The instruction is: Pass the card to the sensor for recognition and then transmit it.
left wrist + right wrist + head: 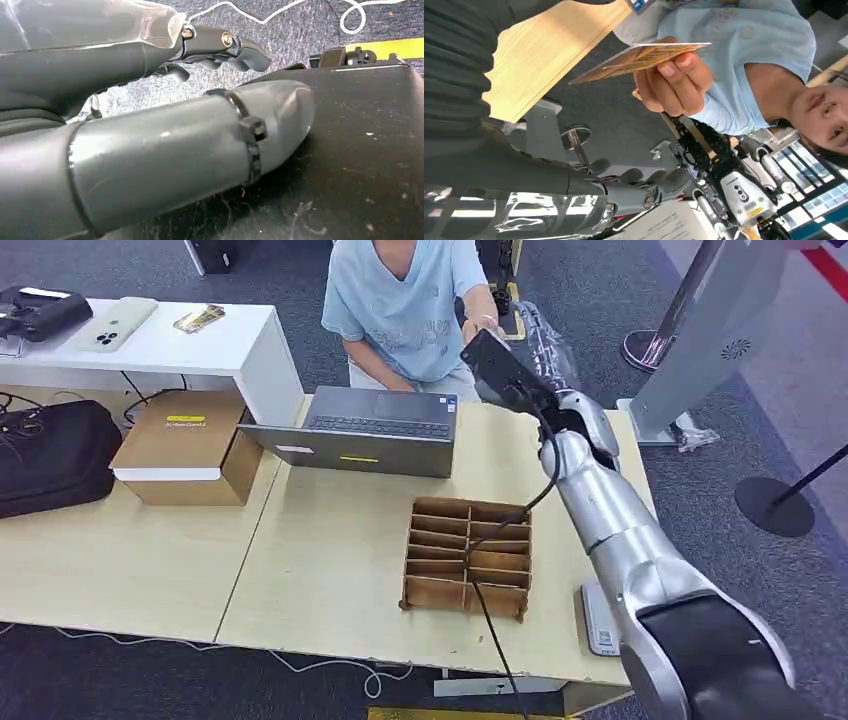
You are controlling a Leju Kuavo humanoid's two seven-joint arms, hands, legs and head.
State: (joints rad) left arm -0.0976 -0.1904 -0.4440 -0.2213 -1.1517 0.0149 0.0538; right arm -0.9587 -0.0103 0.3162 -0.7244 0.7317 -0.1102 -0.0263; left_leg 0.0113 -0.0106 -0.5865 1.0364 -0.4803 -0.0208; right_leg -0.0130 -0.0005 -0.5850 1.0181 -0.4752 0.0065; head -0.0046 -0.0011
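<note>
Orange-patterned card [639, 59] sits pinched in the person's hand [671, 80], just beside your right hand [634, 187] | your right hand's fingers lie spread, holding nothing | left hand [220, 47] hangs, fingers loosely curled, empty.

No text, brand or number could be read anywhere. The cardboard box [185, 445] carried a yellow label with dark print below it, too small to make out. The laptop [365, 430] bore a yellow strip and a white sticker on its front edge, both illegible. The card [639, 59] in the person's hand [671, 82] showed a printed orange pattern seen nearly edge-on, with no legible lettering. Print on a sheet of paper [669, 225] was blurred.
</note>
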